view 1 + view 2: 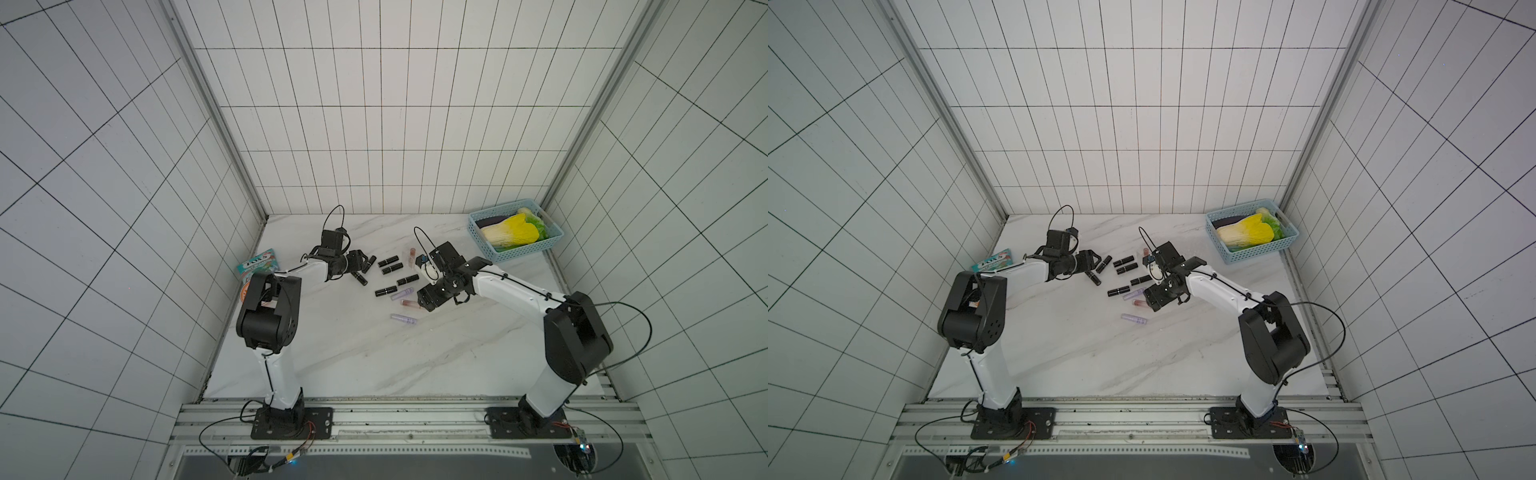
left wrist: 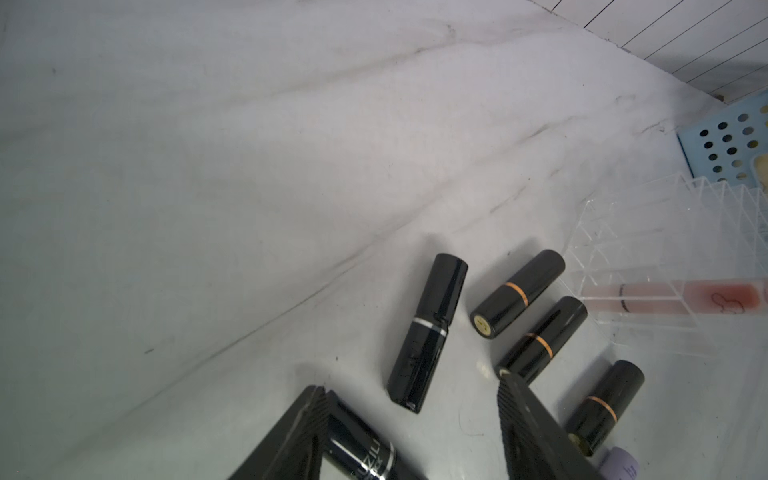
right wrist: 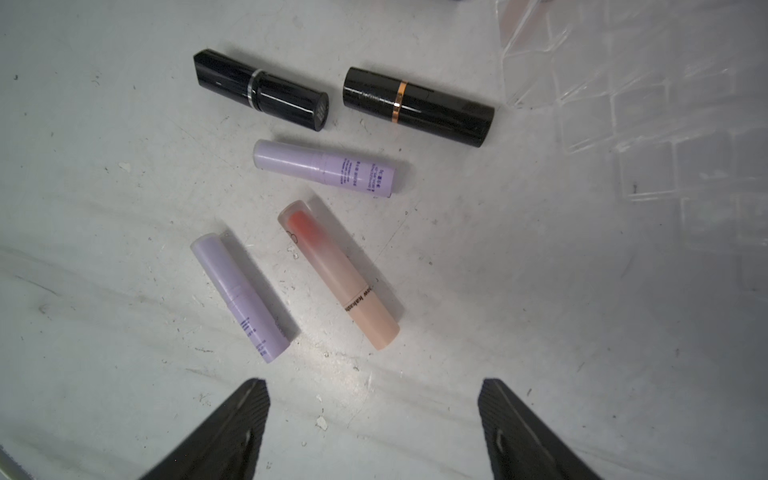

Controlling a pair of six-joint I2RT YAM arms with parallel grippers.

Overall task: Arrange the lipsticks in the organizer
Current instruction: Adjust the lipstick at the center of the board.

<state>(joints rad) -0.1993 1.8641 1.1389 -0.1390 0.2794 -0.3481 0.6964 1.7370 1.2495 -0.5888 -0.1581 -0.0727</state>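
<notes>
While both arms reach in over the marble table (image 1: pixel 353 353), the lipsticks (image 1: pixel 392 269) lie loose at its middle, between the two grippers. At the left gripper (image 1: pixel 365 262) the jaws stand spread. The left wrist view shows one black lipstick (image 2: pixel 361 453) lying between the fingers (image 2: pixel 311 411), against one of them and clear of the other, so it is not pinched. More black tubes (image 2: pixel 517 293) lie flat just to its right.

Jaws wide apart and nothing between them, the right gripper (image 3: pixel 374 386) hangs over the near end of the scatter. Just beyond its fingertips lie two lavender tubes (image 3: pixel 241 297) with a peach-pink tube (image 3: pixel 338 274) between them, all flat on the table.

Clear and hard to pick out against the white, the organizer (image 2: pixel 648 249) stands just right of the black tubes. In both top views the right wrist covers most of it. One pink gloss tube (image 2: pixel 685 296) sits in one of its slots.

A blue basket (image 1: pixel 494 253) holding a cabbage (image 1: pixel 515 230) stands in the far right corner, and a packet (image 1: pixel 258 266) lies at the left edge.
</notes>
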